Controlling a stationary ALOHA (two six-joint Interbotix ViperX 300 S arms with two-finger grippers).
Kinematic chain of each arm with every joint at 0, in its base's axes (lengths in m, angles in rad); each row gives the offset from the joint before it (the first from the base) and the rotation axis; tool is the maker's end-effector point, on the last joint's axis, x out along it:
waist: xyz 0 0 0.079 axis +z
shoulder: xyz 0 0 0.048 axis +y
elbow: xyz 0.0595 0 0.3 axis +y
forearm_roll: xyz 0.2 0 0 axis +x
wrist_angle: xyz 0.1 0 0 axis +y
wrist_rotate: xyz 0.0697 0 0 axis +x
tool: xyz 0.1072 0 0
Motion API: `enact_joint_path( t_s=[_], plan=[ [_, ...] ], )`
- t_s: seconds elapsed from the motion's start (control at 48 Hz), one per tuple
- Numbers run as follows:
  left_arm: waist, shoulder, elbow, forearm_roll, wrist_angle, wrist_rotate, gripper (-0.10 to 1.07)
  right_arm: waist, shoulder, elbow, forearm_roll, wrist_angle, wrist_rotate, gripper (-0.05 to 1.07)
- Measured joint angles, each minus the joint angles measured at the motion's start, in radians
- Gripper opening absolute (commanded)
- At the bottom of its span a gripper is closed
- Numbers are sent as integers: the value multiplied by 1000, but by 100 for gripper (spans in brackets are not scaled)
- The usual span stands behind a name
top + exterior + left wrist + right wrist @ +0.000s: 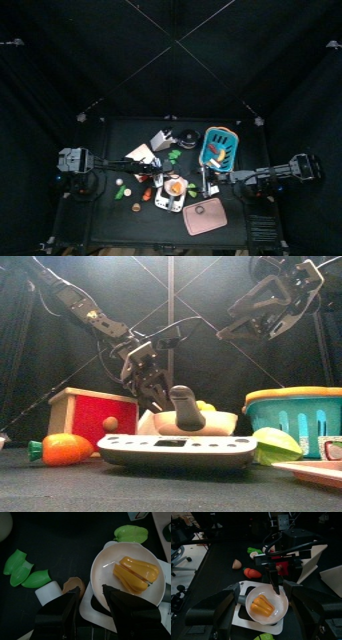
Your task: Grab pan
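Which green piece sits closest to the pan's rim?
The single green pepper lying alone just past the pan, near its rim. The other green pieces lie clustered together farther off to the side, across bare table.

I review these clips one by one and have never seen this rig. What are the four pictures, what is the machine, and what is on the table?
It is a robot with two black arms at a small black table inside black curtains. One picture looks straight down from above, one looks level across the table from its front edge, and two come from cameras on the arms' wrists.

The left tool, open, hangs just over the pan, a white pan holding a yellow pepper; nothing is held yet. The right tool is raised high, also open and holding nothing.

Around the pan lie green vegetable pieces, a carrot, a red and wooden box, a teal basket and a pink board. The pan rests on a white toy stove.
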Motion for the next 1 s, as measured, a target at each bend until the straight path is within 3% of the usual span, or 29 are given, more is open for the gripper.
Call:
enact_joint_path(
  t_s=[0.5,0.771,1.0],
  plan=[
    [0,34,-15,3,11,5,79,-2,-2,28,-8,0,-2,99],
    [2,40,-26,3,17,5,67,-3,-2,28,-8,0,0,99],
    [2,63,-74,5,110,5,59,-3,-2,28,-8,0,-2,99]
  ],
)
